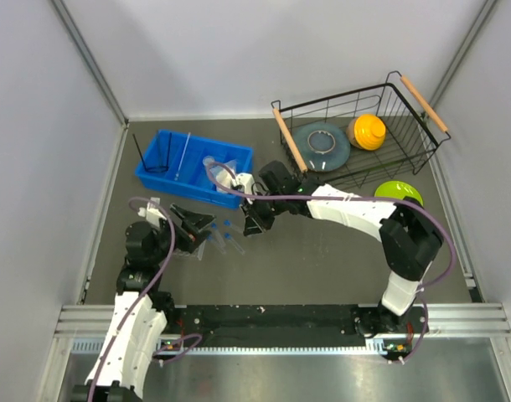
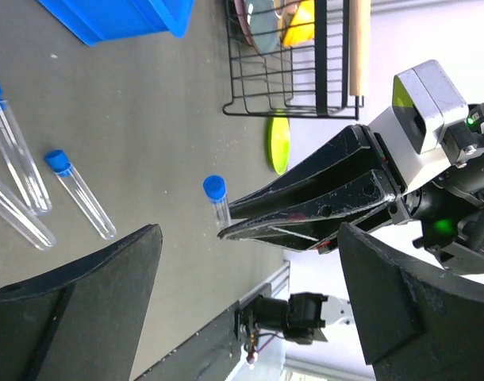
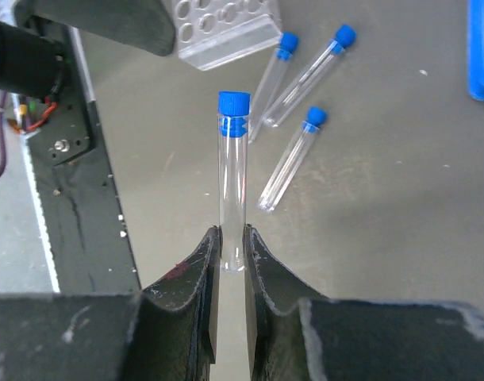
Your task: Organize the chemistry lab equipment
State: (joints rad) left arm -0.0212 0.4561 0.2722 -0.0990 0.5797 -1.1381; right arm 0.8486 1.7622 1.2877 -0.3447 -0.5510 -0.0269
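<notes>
while right tool [image 3: 230,242] grips one tube [image 3: 233,159] (capped), three lie loose.

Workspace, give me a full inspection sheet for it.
Surface: dark grey table.
Job's things: capped tube gripped; three loose tubes lying near the rack; wire stand and rod in blue bin.
Clutter: wire basket holding grey dish and orange dish; green dish beside it.
End effectors: left end effector open, empty; right end effector shut on capped tube.
Cables: purple cable looped along each arm.
Surroundings: grey walls, metal rail at near edge.
</notes>
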